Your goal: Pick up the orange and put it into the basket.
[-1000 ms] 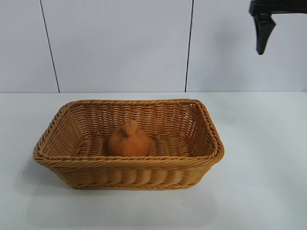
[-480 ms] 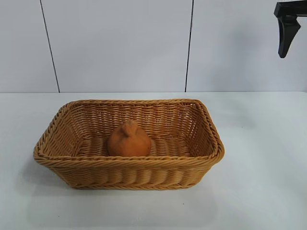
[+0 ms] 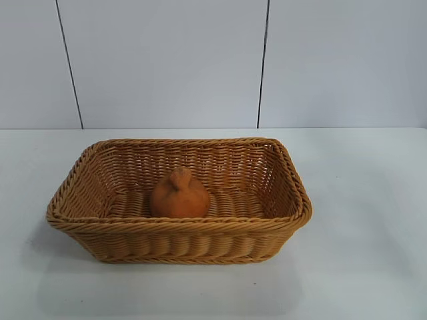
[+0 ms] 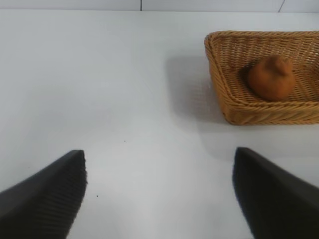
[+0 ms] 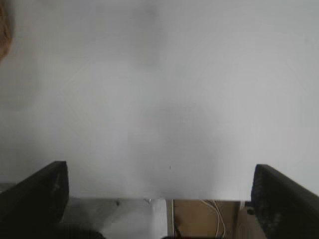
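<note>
Orange [image 3: 179,195]: seen resting on the woven floor inside the basket [image 3: 177,230], a little toward nine o'clock of its middle, knobby bump turned up; nothing lies over it.
Basket: set on the white table [image 3: 360,220] near the middle of the exterior view, long side facing the camera; no other object is seen beside it.
Obstructions: none are seen between either gripper and the basket; only bare tabletop is shown around it.
Left gripper [image 4: 159,194]: its two dark fingers [image 4: 47,199] are spread wide with nothing between them; it is held above bare table, well apart from the basket [image 4: 259,112], which with the orange [image 4: 270,77] is seen at about two o'clock in its wrist view.
Right gripper [image 5: 159,199]: its fingers [image 5: 35,194] are spread very wide and nothing is gripped; it is pointed down over the table's edge [image 5: 164,198], with a cable and a brown surface seen past that edge.
Exterior view: neither arm is shown in it.
Surface: a plain matte white tabletop.
Room: a pale panelled wall [image 3: 167,60] with two dark vertical seams is seen behind the table.
</note>
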You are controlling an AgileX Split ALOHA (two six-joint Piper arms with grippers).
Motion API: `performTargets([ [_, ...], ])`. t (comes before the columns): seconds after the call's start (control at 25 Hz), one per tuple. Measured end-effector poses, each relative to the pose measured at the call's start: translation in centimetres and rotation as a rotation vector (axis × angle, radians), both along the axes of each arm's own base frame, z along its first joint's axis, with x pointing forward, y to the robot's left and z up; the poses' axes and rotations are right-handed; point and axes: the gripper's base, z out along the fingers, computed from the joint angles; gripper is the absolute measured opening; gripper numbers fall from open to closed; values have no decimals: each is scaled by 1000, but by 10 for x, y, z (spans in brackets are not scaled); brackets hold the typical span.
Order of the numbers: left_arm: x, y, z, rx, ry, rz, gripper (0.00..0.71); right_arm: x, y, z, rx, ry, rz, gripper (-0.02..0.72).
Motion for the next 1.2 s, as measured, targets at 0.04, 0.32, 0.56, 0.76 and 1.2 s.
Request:
performTargets([
  [0.04, 0, 0, 0, 0, 0, 0, 576, -14, 0, -4, 0, 3, 2, 683],
  [0.32, 0, 0, 0, 0, 0, 0, 576, -88, -3, -36, 1, -171, -1, 683],
  [0.56, 0, 0, 0, 0, 0, 0, 576, -124, -4, -15, 9, -400, -2, 683],
  [0.76, 0, 0, 0, 0, 0, 0, 576, -156, -6, 4, 17, -639, -2, 683],
  [1.2, 0, 0, 0, 0, 0, 0, 576, -221, -8, 18, 32, -1065, -3, 683],
])
